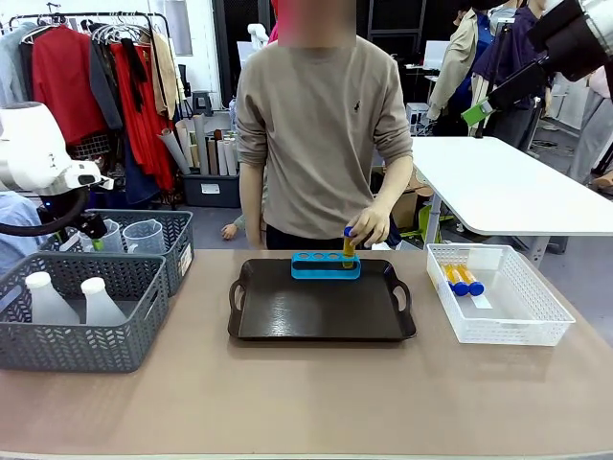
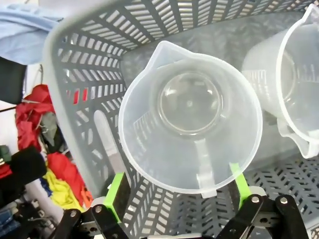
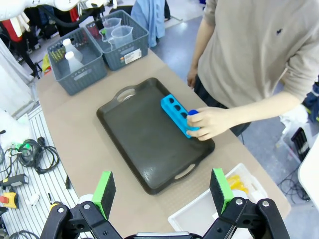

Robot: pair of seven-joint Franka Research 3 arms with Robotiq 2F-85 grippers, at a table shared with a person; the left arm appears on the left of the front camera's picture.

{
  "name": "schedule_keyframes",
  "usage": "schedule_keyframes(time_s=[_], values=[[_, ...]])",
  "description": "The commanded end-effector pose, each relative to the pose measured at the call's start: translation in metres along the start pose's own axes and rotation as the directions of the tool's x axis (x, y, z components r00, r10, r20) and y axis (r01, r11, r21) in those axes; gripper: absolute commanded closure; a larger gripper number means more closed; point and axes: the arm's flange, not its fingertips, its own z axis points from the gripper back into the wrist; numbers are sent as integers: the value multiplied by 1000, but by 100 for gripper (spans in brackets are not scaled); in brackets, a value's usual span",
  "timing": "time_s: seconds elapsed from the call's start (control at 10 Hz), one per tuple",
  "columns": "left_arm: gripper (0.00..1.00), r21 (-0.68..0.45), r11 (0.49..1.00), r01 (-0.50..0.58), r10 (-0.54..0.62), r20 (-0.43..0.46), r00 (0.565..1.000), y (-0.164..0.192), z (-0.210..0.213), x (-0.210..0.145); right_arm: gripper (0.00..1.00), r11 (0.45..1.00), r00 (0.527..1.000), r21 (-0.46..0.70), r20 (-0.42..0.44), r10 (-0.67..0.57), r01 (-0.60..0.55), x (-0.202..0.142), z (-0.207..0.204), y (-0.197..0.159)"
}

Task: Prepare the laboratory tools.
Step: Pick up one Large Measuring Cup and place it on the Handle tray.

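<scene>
Grip judgement: hovering wide-open, empty left fingers point(image 2: 115, 190) above the clear beaker point(image 2: 189, 134) in the grey basket point(image 2: 79, 64), likely handling light, springy, slippery, favouring pinching its rim wall.

A tan tabletop point(image 1: 306, 402) in a bright, evenly lit workroom. Behind it, at left, a clothes rail point(image 1: 96, 14) is hung with red, grey and beige garments. Next to the rail is a dark bin point(image 1: 213, 189) of upright paper rolls. At right stands a white table point(image 1: 508, 182). The floor point(image 3: 172, 42) is blue-grey — black cables point(image 3: 37, 154) lie on it beside the tabletop.
</scene>
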Motion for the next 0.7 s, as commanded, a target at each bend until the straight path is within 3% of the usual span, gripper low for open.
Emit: schedule_keyframes(time_s=[0.0, 0.5, 0.6], values=[[0, -34, 999, 8, -8, 4, 1000, -1, -4, 4, 0, 1000, 1000, 13, 17, -1, 1, 1, 1, 0], [2, -22, 1000, -1, 1, 1, 1000, -2, -16, 4, 0, 1000, 1000, 13, 17, -1, 1, 1, 1, 0], [22, -12, 1000, 7, -7, 7, 1000, -2, -15, 5, 0, 1000, 1000, 13, 17, -1, 1, 1, 1, 0]])
